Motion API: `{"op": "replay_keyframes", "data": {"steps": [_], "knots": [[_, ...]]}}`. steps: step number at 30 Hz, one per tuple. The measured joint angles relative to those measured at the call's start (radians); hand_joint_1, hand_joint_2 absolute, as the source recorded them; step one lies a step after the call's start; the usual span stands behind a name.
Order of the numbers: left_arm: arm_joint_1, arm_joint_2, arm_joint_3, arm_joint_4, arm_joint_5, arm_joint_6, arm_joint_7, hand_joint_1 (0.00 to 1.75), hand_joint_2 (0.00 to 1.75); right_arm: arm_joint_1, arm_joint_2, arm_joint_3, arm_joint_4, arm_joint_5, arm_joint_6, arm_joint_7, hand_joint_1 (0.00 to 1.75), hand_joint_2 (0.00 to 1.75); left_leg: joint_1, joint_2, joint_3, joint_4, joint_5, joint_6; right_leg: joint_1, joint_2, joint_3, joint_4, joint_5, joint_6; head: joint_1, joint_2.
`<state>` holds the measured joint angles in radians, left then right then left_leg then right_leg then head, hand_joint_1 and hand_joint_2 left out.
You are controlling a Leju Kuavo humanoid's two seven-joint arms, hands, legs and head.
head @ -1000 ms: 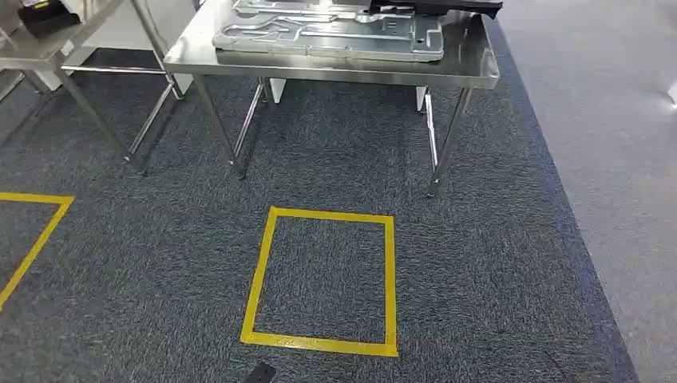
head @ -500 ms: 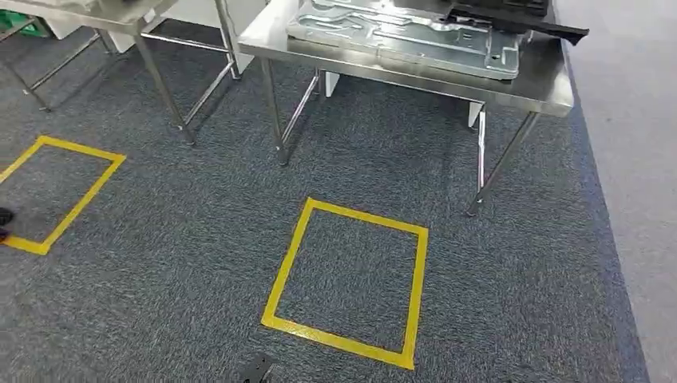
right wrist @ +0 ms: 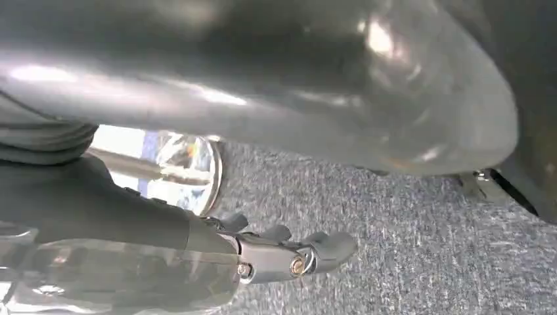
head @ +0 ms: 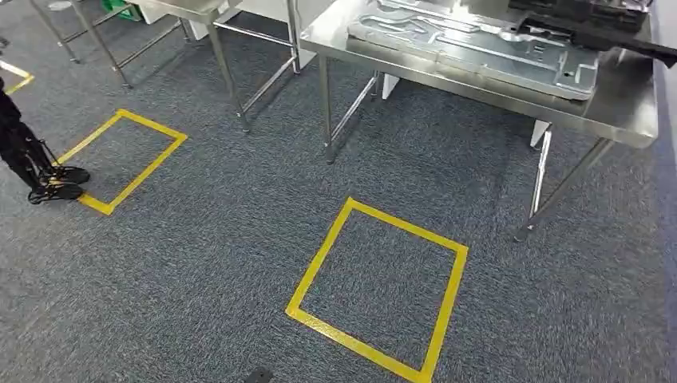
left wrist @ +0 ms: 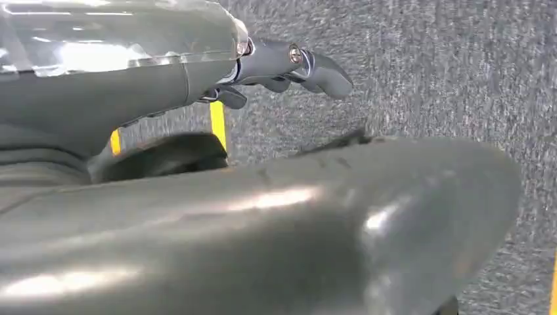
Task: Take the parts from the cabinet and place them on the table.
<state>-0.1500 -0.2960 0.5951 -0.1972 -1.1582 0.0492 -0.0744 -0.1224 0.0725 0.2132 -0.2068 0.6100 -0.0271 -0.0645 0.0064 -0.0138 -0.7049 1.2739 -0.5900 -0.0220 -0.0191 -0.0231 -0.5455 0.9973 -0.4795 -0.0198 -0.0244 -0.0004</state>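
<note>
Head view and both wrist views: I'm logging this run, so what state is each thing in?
Metal panel: lying flat on the table.
Black part: resting on the panel's far edge.
Left hand: holds nothing, over carpet.
Right hand: holds nothing, over carpet.
Yellow square: taped on the carpet, nothing inside.

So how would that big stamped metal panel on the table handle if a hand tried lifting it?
The stamped metal panel looks stiff, given its pressed ribs. It covers much of the steel table, so probably heavy and awkward for one hand. Its shiny surface suggests slippery.
</note>
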Motion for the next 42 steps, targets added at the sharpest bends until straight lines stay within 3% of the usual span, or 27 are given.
{"op": "replay_keyframes", "data": {"steps": [2, 4, 5, 6, 10, 11, 12, 13, 15, 16, 18, 20, 21, 22, 26, 27, 28, 29, 31, 32, 34, 35, 36, 37, 38, 41, 42], "knots": [[0.004, 0.0, -0.005, 0.0, 0.0, -0.002, 0.001, 0.0, 0.0, 0.002, -0.002, -0.005, 0.0, -0.001, -0.001, 0.0, 0.0, 0.0, 0.005, 0.007, -0.02, 0.047, 0.002, -0.006, 0.003, -0.031, 0.001, 0.001, -0.001, 0.0, 0.0, 0.0], [0.004, 0.0, -0.006, 0.0, 0.0, -0.002, 0.003, 0.0, 0.0, 0.001, -0.001, -0.005, 0.0, -0.001, -0.002, 0.0, 0.0, 0.0, 0.006, 0.018, 0.051, -0.085, 0.074, -0.003, 0.003, -0.056, 0.004, 0.001, -0.005, 0.004, 0.0, 0.0], [0.003, 0.0, -0.007, 0.0, 0.0, -0.002, 0.003, 0.0, 0.0, 0.001, -0.001, -0.005, 0.0, -0.001, -0.002, 0.0, 0.0, 0.0, 0.005, 0.04, 0.109, -0.186, 0.115, 0.002, 0.004, -0.068, 0.009, 0.001, -0.007, 0.007, 0.0, 0.0], [0.001, 0.0, -0.009, 0.0, 0.0, -0.001, 0.003, 0.0, 0.0, 0.001, -0.001, -0.005, 0.0, 0.0, -0.002, 0.0, 0.0, 0.0, -0.001, 0.096, 0.152, -0.266, 0.122, 0.011, 0.007, -0.079, 0.014, 0.001, -0.01, 0.012, 0.0, 0.0], [0.002, 0.001, -0.014, 0.0, 0.004, -0.001, 0.003, 0.0, 0.0, -0.002, 0.0, -0.006, 0.0, 0.003, -0.002, 0.0, 0.0, 0.0, -0.012, 0.055, 0.143, -0.27, 0.125, 0.03, 0.013, -0.114, 0.022, 0.0, -0.014, 0.032, 0.0, 0.0], [0.002, 0.001, -0.014, 0.0, 0.005, -0.001, 0.003, 0.0, 0.0, -0.003, 0.0, -0.006, 0.0, 0.004, -0.001, 0.0, 0.0, 0.0, -0.002, 0.042, 0.155, -0.282, 0.133, 0.039, 0.011, -0.109, 0.026, 0.002, -0.019, 0.042, 0.0, 0.0], [0.002, -0.001, -0.015, 0.0, 0.006, -0.001, 0.003, 0.0, 0.0, -0.003, 0.0, -0.006, 0.0, 0.004, -0.001, 0.0, 0.0, 0.0, 0.001, 0.033, 0.155, -0.287, 0.138, 0.043, 0.005, -0.045, 0.021, 0.02, -0.037, 0.049, 0.0, 0.0], [0.0, -0.001, -0.016, 0.0, 0.006, -0.001, 0.003, 0.0, 0.0, -0.002, 0.0, -0.006, 0.0, 0.004, -0.001, 0.0, 0.0, 0.0, 0.002, 0.024, 0.152, -0.286, 0.141, 0.049, 0.004, -0.006, -0.005, 0.075, -0.078, 0.049, 0.0, 0.0], [-0.004, -0.002, -0.016, 0.0, 0.007, -0.001, 0.003, 0.0, 0.0, 0.002, 0.0, -0.006, 0.0, 0.005, 0.002, 0.002, 0.0, 0.0, 0.001, 0.0, 0.147, -0.286, 0.143, 0.052, 0.003, 0.017, -0.081, 0.238, -0.157, 0.051, 0.0, 0.0], [-0.003, -0.002, -0.017, 0.0, 0.009, -0.001, 0.003, 0.0, 0.0, 0.003, 0.0, -0.007, 0.0, 0.007, 0.003, 0.002, 0.0, 0.0, 0.0, -0.014, 0.145, -0.285, 0.143, 0.052, 0.003, 0.019, -0.114, 0.302, -0.175, 0.052, 0.0, 0.0], [0.0, -0.002, -0.017, 0.0, 0.01, -0.001, 0.003, 0.0, 0.0, 0.005, 0.0, -0.007, 0.001, 0.01, 0.006, 0.004, 0.0, 0.0, 0.0, -0.045, 0.145, -0.281, 0.144, 0.051, 0.001, 0.019, -0.111, 0.285, -0.133, 0.053, 0.0, 0.0], [-0.001, -0.002, -0.017, 0.0, 0.013, -0.001, 0.003, 0.0, 0.0, 0.003, 0.0, -0.008, 0.001, 0.015, 0.008, 0.007, 0.0, 0.0, 0.002, -0.079, 0.146, -0.271, 0.14, 0.045, -0.007, 0.035, -0.032, 0.112, -0.03, 0.053, 0.0, 0.0], [-0.001, -0.002, -0.018, 0.0, 0.014, 0.0, 0.003, 0.0, 0.0, 0.003, -0.001, -0.008, 0.001, 0.017, 0.009, 0.009, 0.0, 0.0, 0.004, -0.092, 0.142, -0.265, 0.137, 0.04, -0.014, 0.09, 0.003, 0.033, -0.013, 0.051, 0.0, 0.0], [-0.004, -0.002, -0.018, 0.0, 0.017, 0.003, 0.003, 0.0, 0.0, 0.005, -0.001, -0.01, 0.003, 0.019, 0.011, 0.011, 0.0, 0.0, -0.002, -0.102, 0.132, -0.255, 0.136, 0.031, -0.016, 0.144, 0.005, 0.019, -0.024, 0.051, 0.0, 0.0], [-0.002, -0.005, -0.02, 0.0, 0.024, 0.013, 0.011, 0.0, 0.0, -0.004, -0.001, -0.012, 0.003, 0.022, 0.016, 0.014, 0.0, 0.0, 0.008, -0.153, 0.116, -0.266, 0.149, 0.001, -0.009, 0.091, 0.007, 0.017, -0.018, 0.027, 0.0, 0.0], [-0.001, -0.005, -0.021, 0.0, 0.024, 0.015, 0.013, 0.0, 0.0, -0.004, -0.001, -0.012, 0.004, 0.023, 0.018, 0.015, 0.0, 0.0, 0.01, -0.114, 0.115, -0.253, 0.14, 0.002, -0.014, 0.07, 0.011, 0.008, -0.013, 0.018, 0.0, 0.0], [-0.003, -0.005, -0.021, 0.0, 0.024, 0.016, 0.016, 0.0, 0.0, -0.004, 0.0, -0.012, 0.003, 0.025, 0.019, 0.014, 0.0, 0.0, 0.004, -0.048, 0.096, -0.215, 0.112, -0.002, -0.012, 0.059, 0.013, 0.005, -0.013, 0.009, 0.0, 0.0], [-0.009, -0.006, -0.021, 0.0, 0.024, 0.017, 0.019, 0.0, 0.0, -0.003, 0.0, -0.012, 0.004, 0.029, 0.02, 0.016, 0.0, 0.0, 0.004, -0.015, 0.056, -0.136, 0.068, -0.007, -0.008, 0.039, 0.012, 0.005, -0.014, 0.006, 0.0, 0.0], [-0.014, -0.006, -0.022, 0.0, 0.027, 0.016, 0.024, 0.0, 0.0, 0.0, 0.0, -0.012, 0.004, 0.037, 0.023, 0.023, 0.0, 0.0, 0.009, 0.003, -0.023, 0.029, 0.001, -0.013, -0.002, -0.001, 0.012, 0.006, -0.017, 0.002, 0.0, 0.0], [-0.014, -0.006, -0.022, 0.0, 0.029, 0.016, 0.028, 0.0, 0.0, 0.0, -0.001, -0.012, 0.004, 0.04, 0.024, 0.025, 0.0, 0.0, 0.009, 0.006, -0.038, 0.061, 0.0, -0.015, -0.001, -0.016, 0.013, 0.006, -0.017, 0.002, 0.0, 0.0], [-0.013, -0.007, -0.022, 0.0, 0.033, 0.016, 0.035, 0.0, 0.0, -0.003, -0.001, -0.012, 0.004, 0.042, 0.026, 0.027, 0.0, 0.0, 0.009, 0.011, 0.005, -0.016, 0.055, -0.015, -0.001, -0.044, 0.016, 0.006, -0.02, 0.005, 0.0, 0.0], [-0.015, -0.008, -0.022, 0.0, 0.035, 0.016, 0.038, 0.0, 0.0, -0.005, -0.001, -0.012, 0.004, 0.043, 0.026, 0.028, 0.0, 0.0, 0.009, 0.024, 0.061, -0.117, 0.103, -0.011, -0.001, -0.058, 0.021, 0.006, -0.023, 0.008, 0.0, 0.0], [-0.018, -0.008, -0.022, 0.0, 0.036, 0.016, 0.041, 0.0, 0.0, -0.006, -0.001, -0.012, 0.004, 0.044, 0.027, 0.029, 0.0, 0.0, 0.007, 0.061, 0.116, -0.212, 0.139, -0.005, -0.001, -0.069, 0.027, 0.006, -0.027, 0.013, 0.0, 0.0], [-0.023, -0.01, -0.023, 0.0, 0.037, 0.016, 0.043, 0.0, 0.0, -0.005, -0.001, -0.012, 0.004, 0.047, 0.027, 0.029, 0.0, 0.0, -0.005, 0.107, 0.137, -0.259, 0.127, 0.003, 0.007, -0.08, 0.03, 0.008, -0.032, 0.02, 0.0, 0.0], [-0.027, -0.012, -0.024, 0.0, 0.039, 0.015, 0.043, 0.0, 0.0, -0.005, -0.001, -0.012, 0.005, 0.048, 0.028, 0.031, 0.0, 0.0, -0.006, 0.088, 0.137, -0.259, 0.135, 0.017, 0.009, -0.087, 0.03, 0.009, -0.032, 0.025, 0.0, 0.0], [-0.027, -0.013, -0.024, 0.0, 0.044, 0.014, 0.046, 0.0, 0.0, -0.014, -0.001, -0.012, 0.004, 0.052, 0.028, 0.031, 0.0, 0.0, -0.011, 0.056, 0.126, -0.264, 0.136, 0.033, 0.008, -0.117, 0.04, 0.004, -0.034, 0.041, 0.0, 0.0], [-0.027, -0.015, -0.024, 0.0, 0.045, 0.014, 0.047, 0.0, 0.0, -0.015, -0.001, -0.012, 0.004, 0.053, 0.029, 0.031, 0.0, 0.0, -0.001, 0.044, 0.138, -0.273, 0.144, 0.041, 0.0, -0.084, 0.04, 0.01, -0.044, 0.051, 0.0, 0.0]]}}
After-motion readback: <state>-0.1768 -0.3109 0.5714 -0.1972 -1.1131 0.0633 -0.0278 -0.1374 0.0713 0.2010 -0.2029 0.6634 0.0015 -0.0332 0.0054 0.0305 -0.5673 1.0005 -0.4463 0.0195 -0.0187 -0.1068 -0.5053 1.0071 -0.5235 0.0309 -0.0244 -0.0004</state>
